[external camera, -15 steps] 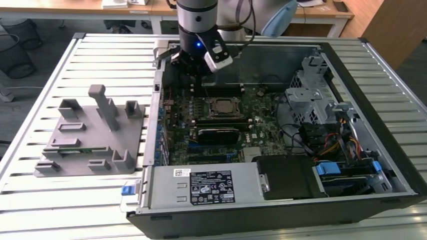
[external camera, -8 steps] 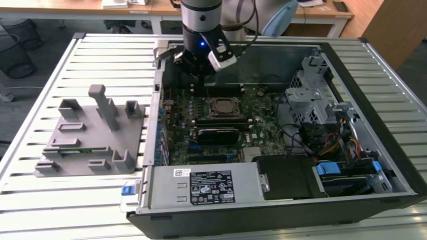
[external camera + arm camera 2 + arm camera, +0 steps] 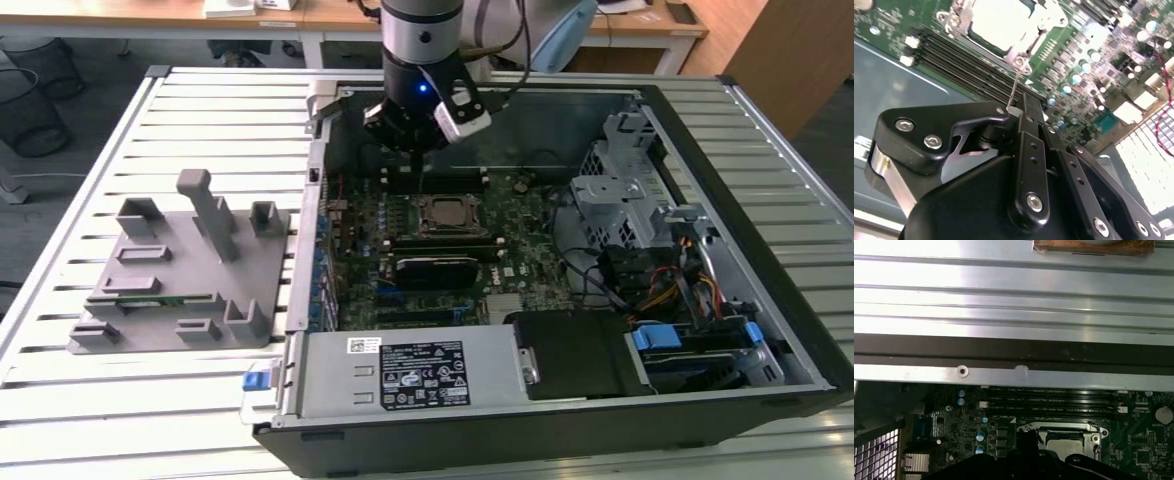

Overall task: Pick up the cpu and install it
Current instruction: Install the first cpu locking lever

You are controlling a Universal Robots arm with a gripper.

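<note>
The cpu lies flat in the motherboard socket inside the open computer case, its silvery top showing inside the metal socket frame. It also appears in both wrist views, cpu and cpu. My gripper hangs just above and behind the socket. In the second wrist view my gripper is shut, and the thin metal socket lever rises from the socket corner into its fingertips. Nothing else is in its grasp.
A grey plastic fixture block stands on the slatted table at the exterior view's left. Inside the case are the power supply at the front, a metal drive cage and cables at the exterior view's right.
</note>
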